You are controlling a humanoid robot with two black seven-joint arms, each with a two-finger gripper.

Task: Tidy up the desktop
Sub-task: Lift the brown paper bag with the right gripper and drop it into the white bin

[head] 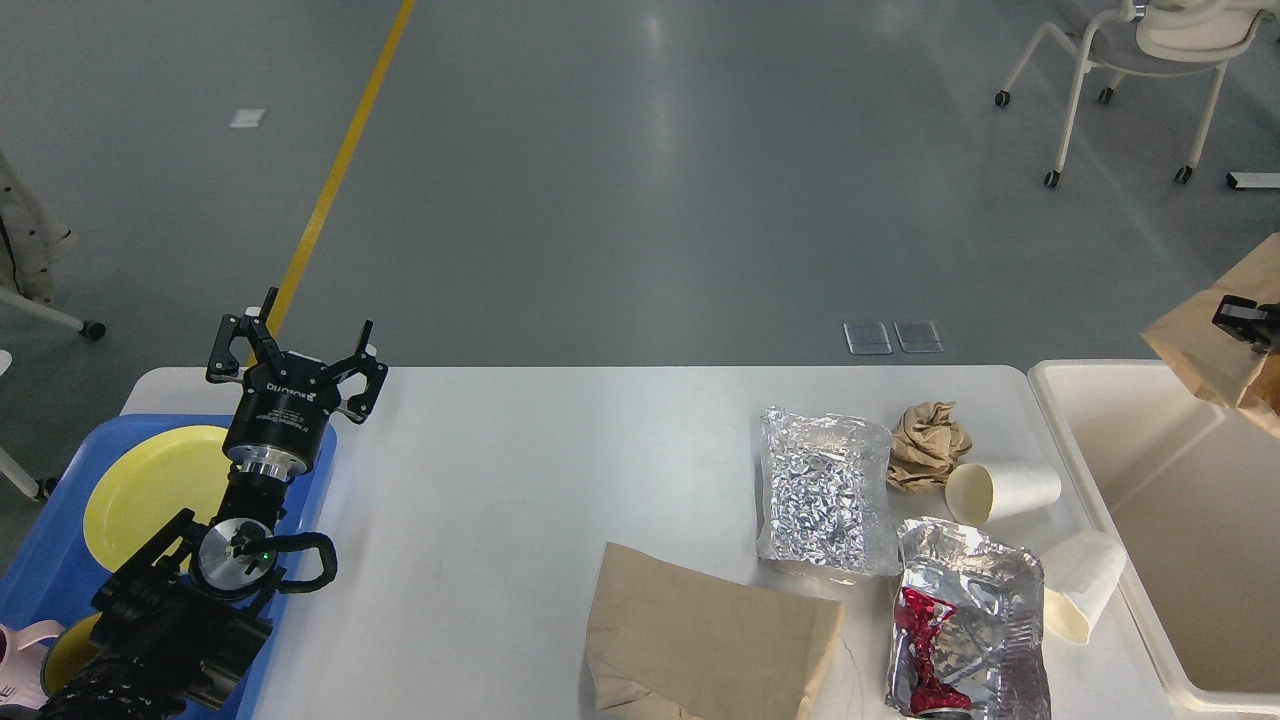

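Left end effector (297, 347) wide open, empty; right end effector (1245, 320) w/ paper bag (1200, 350), grip unclear.

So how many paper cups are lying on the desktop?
2. One paper cup lies on its side beside the crumpled paper ball; the second cup lies tipped near the bin. None seem hidden.

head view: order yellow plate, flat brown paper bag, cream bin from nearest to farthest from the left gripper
From the left gripper:
1. Yellow plate, just below-left, in the blue tray.
2. Flat brown paper bag, front centre of the desktop.
3. Cream bin, far right.
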